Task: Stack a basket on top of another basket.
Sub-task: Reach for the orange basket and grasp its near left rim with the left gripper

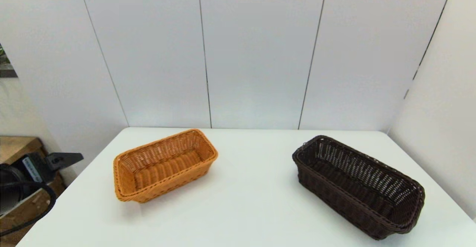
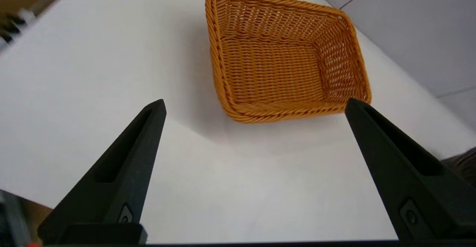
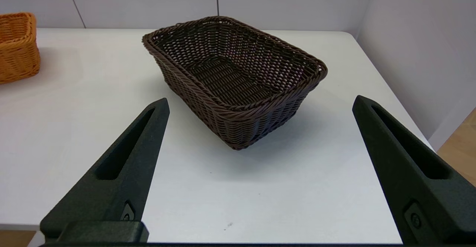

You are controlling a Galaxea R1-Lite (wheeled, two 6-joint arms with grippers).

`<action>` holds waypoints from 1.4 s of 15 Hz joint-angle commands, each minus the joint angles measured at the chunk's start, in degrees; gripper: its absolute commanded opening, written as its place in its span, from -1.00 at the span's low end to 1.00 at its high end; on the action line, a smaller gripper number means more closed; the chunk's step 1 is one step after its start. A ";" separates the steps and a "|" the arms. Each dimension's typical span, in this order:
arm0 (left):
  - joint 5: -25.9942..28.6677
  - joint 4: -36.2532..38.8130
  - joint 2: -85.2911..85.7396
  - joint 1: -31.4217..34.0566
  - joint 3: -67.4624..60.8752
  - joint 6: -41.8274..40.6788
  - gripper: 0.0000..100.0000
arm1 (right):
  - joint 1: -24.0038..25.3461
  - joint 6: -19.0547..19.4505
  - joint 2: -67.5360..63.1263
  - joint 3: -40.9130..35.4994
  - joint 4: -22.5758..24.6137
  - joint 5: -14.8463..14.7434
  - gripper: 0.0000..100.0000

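Orange-tan basket (image 1: 163, 165): warm, even orange all over, close horizontal weave on the floor, more open lattice on the walls, braided rope pattern along the rim. Dark brown basket (image 1: 359, 185): nearly black from the head view, a clearer chocolate brown from the right wrist view, open-weave sides with pale worktop showing through the gaps, tighter weave on the floor, same braided rim. Worktop (image 1: 253, 187): plain white, unpatterned, soft grey shadows beside each basket; one tiny dark speck near the front edge, possibly a mark. Left claw (image 2: 254, 105) and right claw (image 3: 260, 102): matte black. Wall panels (image 1: 256, 53): pale grey-white with thin dark seams.
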State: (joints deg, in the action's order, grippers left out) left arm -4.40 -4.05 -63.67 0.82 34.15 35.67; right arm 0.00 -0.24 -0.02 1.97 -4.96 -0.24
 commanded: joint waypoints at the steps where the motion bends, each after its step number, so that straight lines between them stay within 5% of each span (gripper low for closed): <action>1: 0.01 -0.08 -10.33 0.06 4.61 8.36 1.00 | 0.00 -0.02 0.02 0.05 -0.05 -0.02 1.00; 13: 0.27 -18.98 -31.34 2.79 21.58 7.48 1.00 | 0.00 -0.02 0.02 0.05 -0.05 -0.02 1.00; 21: 0.89 -22.58 -42.24 2.87 27.29 5.02 1.00 | 0.00 -0.02 0.02 0.05 -0.05 -0.02 1.00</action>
State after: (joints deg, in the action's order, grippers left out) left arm -3.69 -26.21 -102.21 3.66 60.68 40.98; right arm 0.00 -0.27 -0.02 2.00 -4.96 -0.27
